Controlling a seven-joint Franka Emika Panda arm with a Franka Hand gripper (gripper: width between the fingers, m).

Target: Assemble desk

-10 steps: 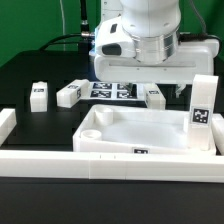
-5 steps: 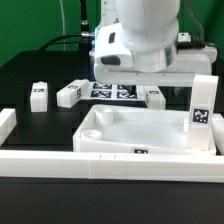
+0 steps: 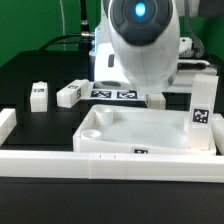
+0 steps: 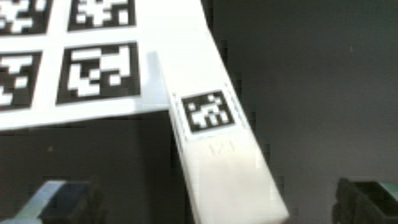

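Wrist view: leg beside marker board

black table | tabletop | loose legs | marker board | border rail

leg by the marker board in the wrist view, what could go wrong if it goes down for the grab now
1. The leg lies right beside the marker board, so a finger of the open end effector may strike the board on the way down.
2. The fingers seem to straddle only the leg's end, so a grasp there may let it swing.
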